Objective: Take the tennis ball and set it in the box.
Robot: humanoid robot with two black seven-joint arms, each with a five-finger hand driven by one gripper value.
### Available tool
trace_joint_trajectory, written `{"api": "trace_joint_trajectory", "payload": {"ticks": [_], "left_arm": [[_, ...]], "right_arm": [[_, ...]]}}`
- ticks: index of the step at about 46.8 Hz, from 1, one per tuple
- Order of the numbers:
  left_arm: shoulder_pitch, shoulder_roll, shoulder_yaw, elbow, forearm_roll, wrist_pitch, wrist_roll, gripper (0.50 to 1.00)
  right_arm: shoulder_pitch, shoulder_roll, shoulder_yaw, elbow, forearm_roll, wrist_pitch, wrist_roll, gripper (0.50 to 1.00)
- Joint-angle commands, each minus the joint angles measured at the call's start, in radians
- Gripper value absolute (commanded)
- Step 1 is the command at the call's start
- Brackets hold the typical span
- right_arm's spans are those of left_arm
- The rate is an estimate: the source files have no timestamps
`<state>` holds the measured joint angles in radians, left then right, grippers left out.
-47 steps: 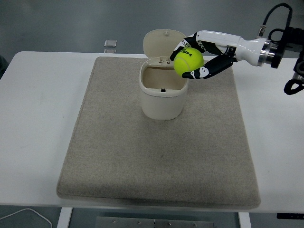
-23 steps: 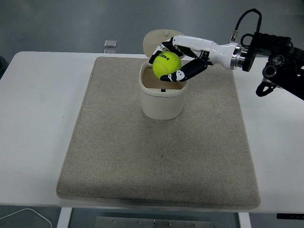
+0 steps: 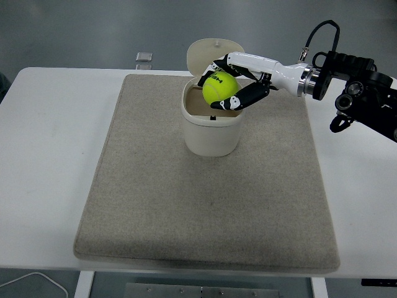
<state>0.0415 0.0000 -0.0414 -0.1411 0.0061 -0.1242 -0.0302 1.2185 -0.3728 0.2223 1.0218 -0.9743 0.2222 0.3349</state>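
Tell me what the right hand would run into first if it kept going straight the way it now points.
Probably the upright lid of the box. The right hand, shut on the tennis ball, points left over the box's opening, with the lid just behind; depth is unclear, so it might pass in front.

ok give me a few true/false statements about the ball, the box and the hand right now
1. The right hand grips the tennis ball. True.
2. The ball lies on the mat. False: it is held over the opening of the box.
3. The box's lid is shut. False: it stands tipped open behind the box.
4. The box stands on the mat. True.
5. The left arm reaches toward the box. False: no left arm is in view.
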Motion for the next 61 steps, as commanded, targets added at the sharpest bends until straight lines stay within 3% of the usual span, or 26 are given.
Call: {"api": "trace_joint_trajectory", "payload": {"ticks": [1,6,31,45,57,61], "left_arm": [[0.0,0.0,0.0,0.0,0.0,0.0,0.0,0.996],[0.0,0.0,0.0,0.0,0.0,0.0,0.0,0.996],[0.0,0.0,0.0,0.0,0.0,0.0,0.0,0.996],[0.0,0.0,0.0,0.0,0.0,0.0,0.0,0.996],[0.0,0.0,0.0,0.0,0.0,0.0,0.0,0.996],[0.0,0.0,0.0,0.0,0.0,0.0,0.0,0.996]], "right_arm": [[-0.002,0.0,0.0,0.0,0.0,0.0,0.001,0.754],[-0.005,0.0,0.0,0.0,0.0,0.0,0.001,0.786],[0.003,-0.002,0.002,0.001,0.016,0.029,0.001,0.823],[0.036,-0.06,0.011,0.014,0.088,0.195,-0.004,0.821],[0.05,-0.186,0.015,0.034,0.232,0.318,-0.089,0.825],[0.042,-0.218,0.017,0.057,0.262,0.329,-0.122,0.899]]}}
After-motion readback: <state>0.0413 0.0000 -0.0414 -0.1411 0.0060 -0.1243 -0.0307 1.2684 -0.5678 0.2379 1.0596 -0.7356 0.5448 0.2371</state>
